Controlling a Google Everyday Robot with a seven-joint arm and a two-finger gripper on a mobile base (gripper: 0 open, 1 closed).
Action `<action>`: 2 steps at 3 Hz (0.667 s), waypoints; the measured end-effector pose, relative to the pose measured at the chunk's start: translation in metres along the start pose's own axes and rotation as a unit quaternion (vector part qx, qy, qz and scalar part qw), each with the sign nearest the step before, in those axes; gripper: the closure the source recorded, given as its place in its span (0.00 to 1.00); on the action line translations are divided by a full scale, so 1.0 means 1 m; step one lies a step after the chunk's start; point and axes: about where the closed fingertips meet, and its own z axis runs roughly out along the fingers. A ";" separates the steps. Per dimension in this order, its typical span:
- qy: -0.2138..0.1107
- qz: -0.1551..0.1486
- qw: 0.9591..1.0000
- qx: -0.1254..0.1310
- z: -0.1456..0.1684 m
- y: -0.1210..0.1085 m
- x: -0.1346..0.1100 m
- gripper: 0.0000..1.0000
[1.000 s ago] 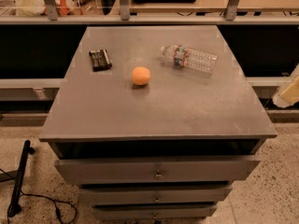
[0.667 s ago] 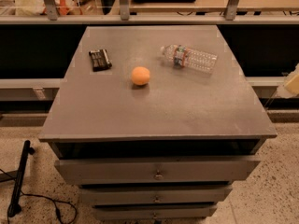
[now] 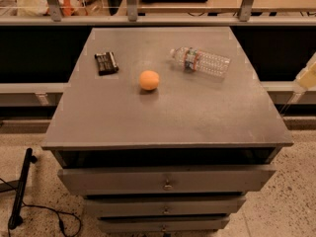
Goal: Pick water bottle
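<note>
Only the gripper [image 3: 307, 75] has shifted: the pale piece of it at the right edge of the view sits a little higher and further out than a second ago. It hangs off the worktop's [image 3: 163, 117] right side, well apart from everything on it, and whether it is released or clenched cannot be told. The bottle [image 3: 202, 61] has not moved. It lies on its side on the far right part of the worktop, its white cap pointing left and its label band near the neck. An orange ball [image 3: 149, 80] rests near the bottle, to its left and slightly nearer the camera. A black packet [image 3: 106, 62] lies flat further left, near the far left edge. Below the worktop, three drawers [image 3: 168, 179] stand partly pulled out.
</note>
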 end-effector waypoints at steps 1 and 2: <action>0.020 0.007 1.000 -0.023 0.030 -0.020 0.002 0.00; 0.020 0.001 0.999 -0.051 0.060 -0.024 -0.011 0.00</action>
